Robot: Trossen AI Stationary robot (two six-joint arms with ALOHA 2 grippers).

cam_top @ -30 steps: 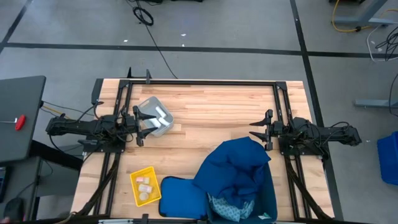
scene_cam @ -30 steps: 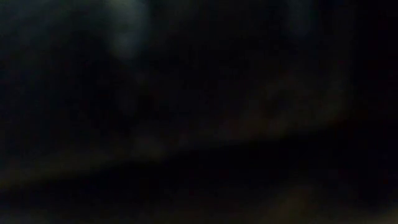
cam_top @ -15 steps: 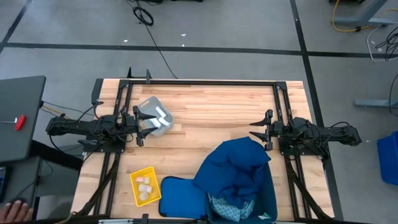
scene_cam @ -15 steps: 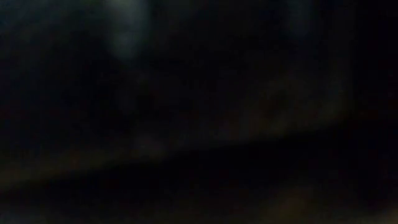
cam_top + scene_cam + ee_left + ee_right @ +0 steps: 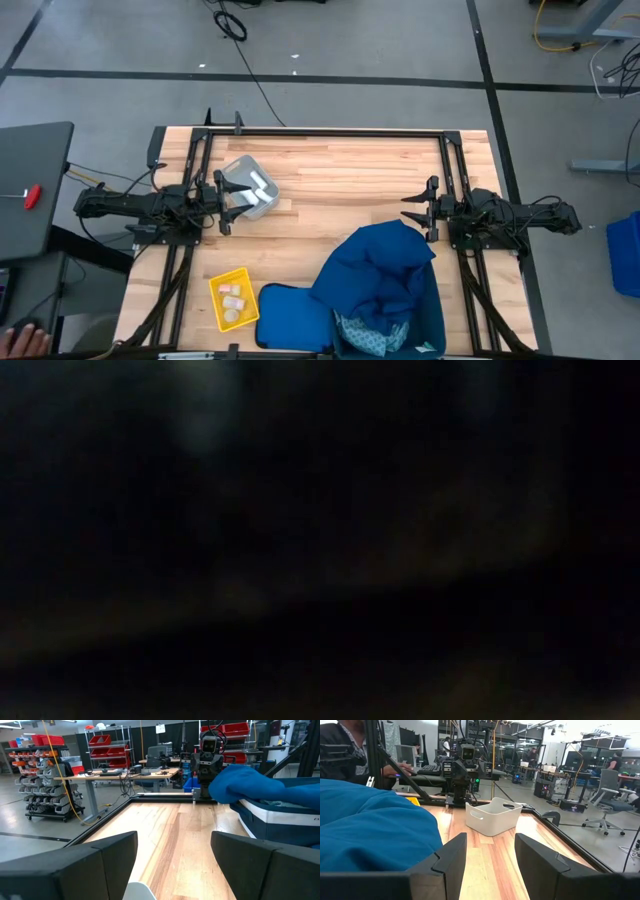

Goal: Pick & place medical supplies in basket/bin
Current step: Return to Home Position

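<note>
Nearest me, off the worktop's near left corner, a person's hand (image 5: 25, 340) shows at the edge. Along the near edge of the worktop (image 5: 340, 170) sits the yellow mesh basket (image 5: 233, 299) with a few pale packets (image 5: 232, 291) in it. The flat blue pad (image 5: 290, 318) lies just beside it, and next to that stands the dark blue bin (image 5: 285, 834). The light blue patterned cloth (image 5: 368, 335) lies inside the bin, and the dark blue cloth (image 5: 375, 268) is heaped over its far side, spilling toward the right arm. Farther in, both arms lie low, reaching inward from the two sides. The left tool (image 5: 222, 204) has its fingers spread wide and grips nothing. The grey tray (image 5: 252, 187) stands directly in front of it, so close that I cannot tell whether they touch. The right tool (image 5: 410, 205) is likewise spread and empty, near the cloth's far edge. My low camera gives only darkness. Beyond the worktop's black frame (image 5: 320, 132) lies grey floor (image 5: 400, 50) crossed by black tape lines (image 5: 300, 78) and a coiled cable (image 5: 232, 22). The wrist cameras show racks of red bins (image 5: 105, 740), desks (image 5: 115, 772), a seated person (image 5: 345, 740) and an office chair (image 5: 607, 787).
</note>
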